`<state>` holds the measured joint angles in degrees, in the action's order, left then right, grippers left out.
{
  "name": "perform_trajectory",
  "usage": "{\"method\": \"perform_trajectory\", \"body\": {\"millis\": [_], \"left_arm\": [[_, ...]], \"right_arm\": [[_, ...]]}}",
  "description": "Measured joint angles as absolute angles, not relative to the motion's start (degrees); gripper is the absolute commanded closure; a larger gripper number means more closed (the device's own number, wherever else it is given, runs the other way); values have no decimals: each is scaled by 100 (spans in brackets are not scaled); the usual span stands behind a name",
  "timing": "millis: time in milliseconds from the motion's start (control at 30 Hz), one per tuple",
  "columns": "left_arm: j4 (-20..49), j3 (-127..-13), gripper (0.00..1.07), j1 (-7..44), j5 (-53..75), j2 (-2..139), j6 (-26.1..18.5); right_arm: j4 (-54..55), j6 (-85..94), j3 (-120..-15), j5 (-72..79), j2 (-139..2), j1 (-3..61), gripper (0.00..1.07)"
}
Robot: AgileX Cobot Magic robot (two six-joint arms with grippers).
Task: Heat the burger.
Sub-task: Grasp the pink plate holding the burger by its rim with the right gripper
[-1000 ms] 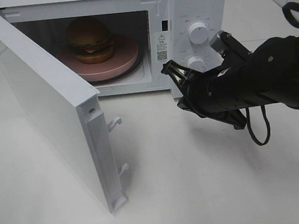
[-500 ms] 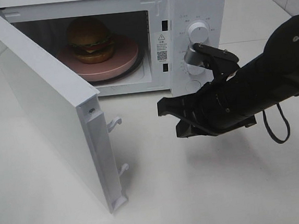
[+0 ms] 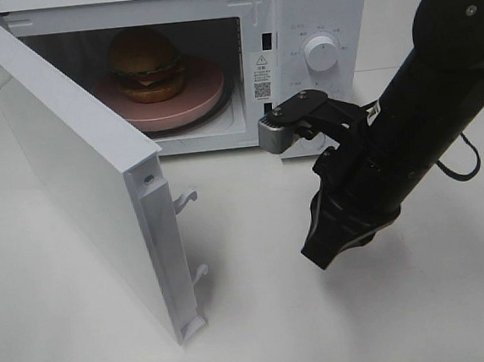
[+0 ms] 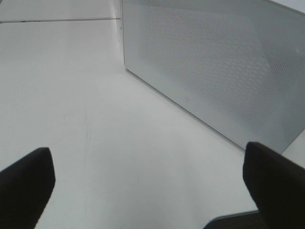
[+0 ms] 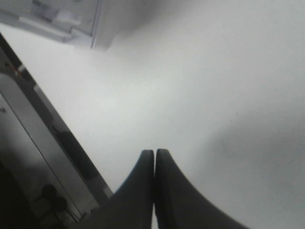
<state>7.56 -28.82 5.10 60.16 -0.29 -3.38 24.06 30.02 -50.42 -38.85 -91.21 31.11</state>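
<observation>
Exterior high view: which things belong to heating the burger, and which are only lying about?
For the job: burger, pink plate under it, microwave, its open door, upper knob, shut right gripper.
Only there: white table, black cable by the right arm.

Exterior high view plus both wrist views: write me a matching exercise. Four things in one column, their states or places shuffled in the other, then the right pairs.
Column one:
1. burger
2. microwave door
3. right tool
4. left tool

Column two:
A. swung open
B. jaws wide apart, holding nothing
C. on the pink plate inside the oven
D. jaws pressed together, holding nothing

Pairs: 1-C, 2-A, 3-D, 4-B
</observation>
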Motion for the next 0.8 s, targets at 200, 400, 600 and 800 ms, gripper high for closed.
{"method": "perform_trajectory", "body": {"millis": [200,400,600,800], "left_arm": [[756,-2882,6,510,6016,-29,-338],[756,-2882,6,510,6016,-29,-338],[756,-2882,6,510,6016,-29,-338],[756,-2882,6,510,6016,-29,-338]], "right_arm": [[1644,3953,-5500,-4670,-9121,3111,105],[1169,4899,-5798,-4750,-9121,3111,103],[733,6801,-6136,-4756,-9121,3111,99],[613,8113,-6320,-4698,-9121,3111,90]]}}
